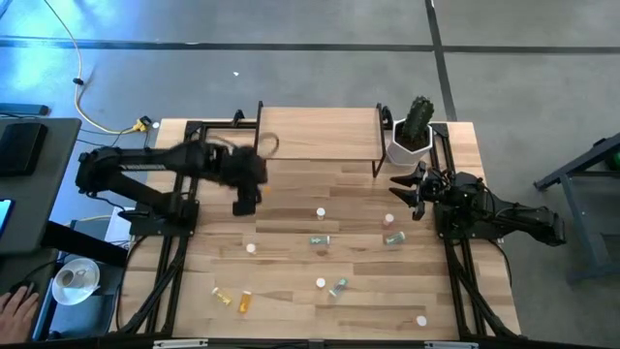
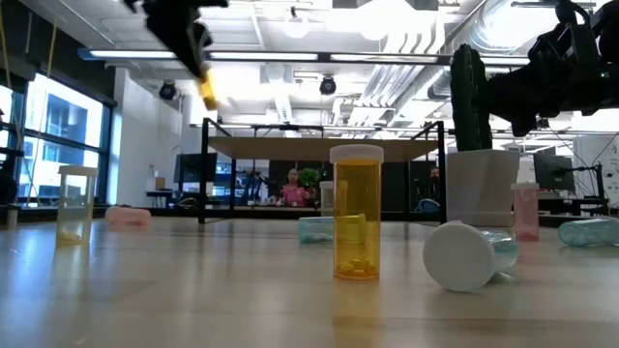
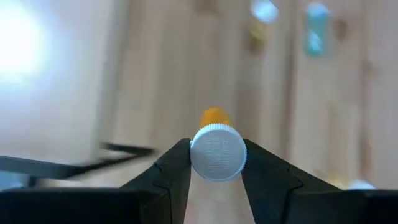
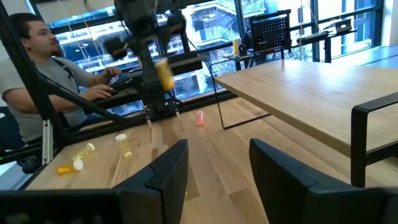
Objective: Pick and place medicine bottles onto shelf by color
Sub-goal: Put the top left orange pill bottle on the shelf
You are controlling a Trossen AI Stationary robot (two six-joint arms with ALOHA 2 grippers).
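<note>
My left gripper (image 1: 244,202) hangs above the table's left middle, near the shelf's (image 1: 318,136) front left corner, shut on an orange medicine bottle (image 2: 207,92) with a white cap. Other medicine bottles stand or lie on the tabletop: an orange one (image 2: 357,213) upright, green ones (image 1: 320,239) (image 1: 338,287) on their sides, and a yellow (image 1: 222,295) and an orange one (image 1: 244,303) near the front left. My right gripper (image 1: 402,194) waits open by the cactus pot, with nothing between its fingers (image 4: 166,171). My left gripper pinches the bottle's white cap (image 3: 217,152) between its two fingers, one on each side of the cap's rim. The fingers slant steeply down from above. The orange body (image 3: 213,116) points on beyond the fingertips, and the bottle hangs tilted, lifted clear of the table.
A white pot with a cactus (image 1: 412,136) stands at the shelf's right end. Black frame rails run along both table sides. A person sits beyond the table's left side (image 4: 37,68), with a hand (image 1: 15,308) at the front left.
</note>
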